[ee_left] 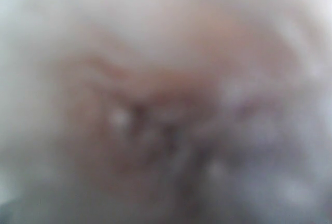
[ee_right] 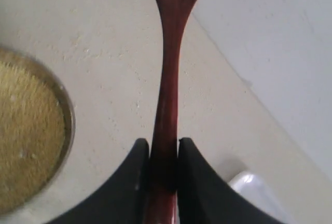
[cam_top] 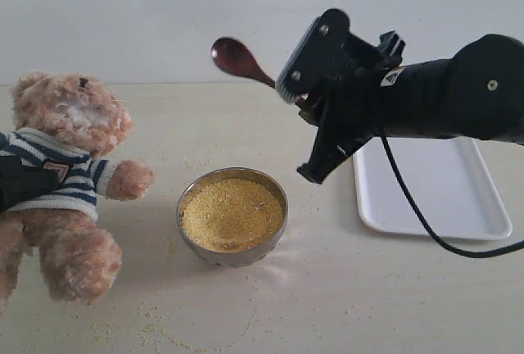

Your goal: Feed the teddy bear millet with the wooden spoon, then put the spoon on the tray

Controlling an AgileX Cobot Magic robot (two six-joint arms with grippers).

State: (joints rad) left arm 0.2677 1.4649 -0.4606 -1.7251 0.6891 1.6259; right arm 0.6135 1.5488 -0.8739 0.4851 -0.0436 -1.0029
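Exterior view: we record the right arm (cam_top: 446,96) reaching in from the right edge, with the right gripper (ee_right: 164,149) raised at upper centre. Its jaws are clamped on the thin handle of the wooden spoon (cam_top: 235,57), whose oval bowl points upper left, above the table (cam_top: 344,305).

The left gripper (cam_top: 23,182) lies across the teddy bear (cam_top: 70,124) at the left edge. The left wrist view is a blur, so we cannot tell its grip.

A small label (cam_top: 393,75) on the right arm is unreadable.

Count:
- one bear
- one spoon
- one metal bowl (cam_top: 237,257) of millet (cam_top: 232,213) at lower centre
- one white tray (cam_top: 434,198) at right

Loose millet specks lie scattered on the table.
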